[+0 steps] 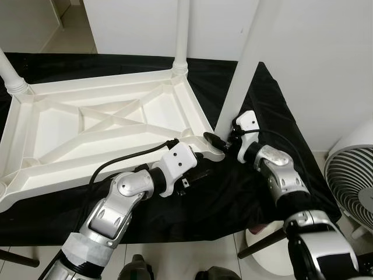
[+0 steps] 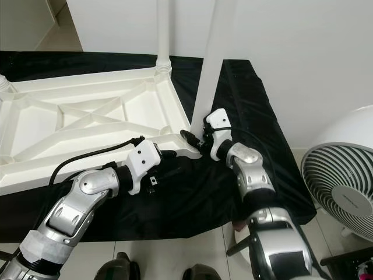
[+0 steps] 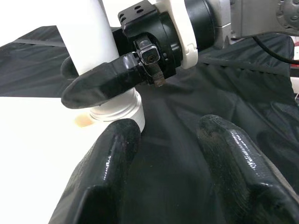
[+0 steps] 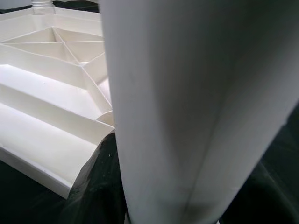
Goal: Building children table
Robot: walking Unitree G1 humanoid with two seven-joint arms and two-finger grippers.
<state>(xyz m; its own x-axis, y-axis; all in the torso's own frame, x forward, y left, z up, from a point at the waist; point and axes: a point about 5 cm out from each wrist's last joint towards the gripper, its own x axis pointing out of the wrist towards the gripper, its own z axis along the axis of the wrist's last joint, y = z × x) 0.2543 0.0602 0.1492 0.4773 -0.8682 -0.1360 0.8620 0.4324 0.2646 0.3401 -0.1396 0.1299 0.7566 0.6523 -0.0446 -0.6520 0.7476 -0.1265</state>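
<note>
A white plastic tabletop [image 1: 99, 125] lies upside down on a black cloth [image 1: 233, 192]. Two legs stand in its far corners [image 1: 182, 35] [image 1: 10, 73]. A third white leg [image 1: 247, 58] leans at the near right corner socket [image 1: 213, 153], and its collar [image 3: 114, 109] sits at that corner. My right gripper [image 1: 215, 140] is shut on this leg's base, one finger [image 3: 100, 86] wrapped across it. My left gripper [image 3: 168, 154] is open just below the same corner, with one finger [image 3: 112, 154] against the tabletop's edge and only cloth between the fingers.
A white fan [image 1: 349, 175] stands on the floor to the right. A white wall [image 1: 326, 58] rises close behind the leg. The cloth's front edge [image 1: 192, 236] drops to a tiled floor, where a white round object [image 1: 262, 248] sits.
</note>
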